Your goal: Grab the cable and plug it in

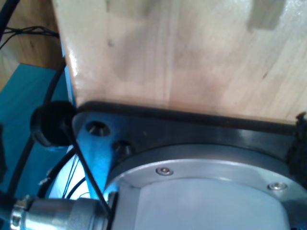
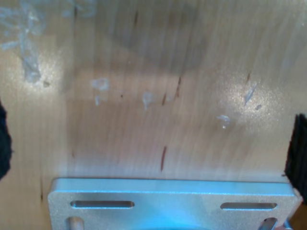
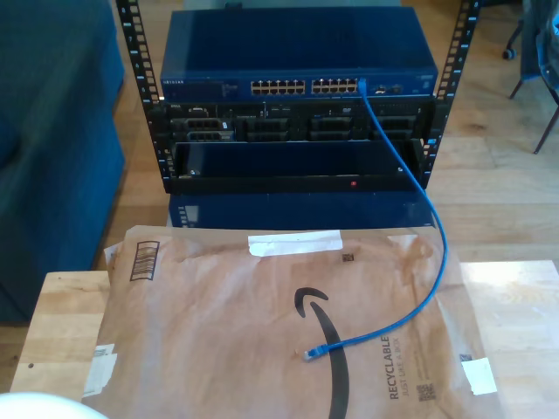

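The cable (image 3: 434, 236) is thin and bright blue. One end sits in a port (image 3: 361, 85) of the blue switch in the exterior view. From there it hangs down the rack and curves onto the brown paper mailer (image 3: 218, 340). Its loose translucent plug (image 3: 312, 353) lies on the mailer near the printed arrow. My second gripper (image 2: 151, 143) is open, with a black fingertip (image 2: 297, 148) at each edge of its view, over bare wood and an aluminium plate (image 2: 172, 203). My first gripper (image 1: 151, 143) looks open too, above an arm's round base (image 1: 206, 191) and a wooden table edge (image 1: 72, 72).
The rack (image 3: 297, 122) holds the blue switch (image 3: 297, 52) and dark units below it. Wooden tabletops (image 3: 515, 297) flank the mailer on both sides of the exterior view. Dark cables and a black knob (image 1: 50, 122) sit by the arm's base. A white rounded shape (image 3: 35, 406) shows at the exterior view's lower left.
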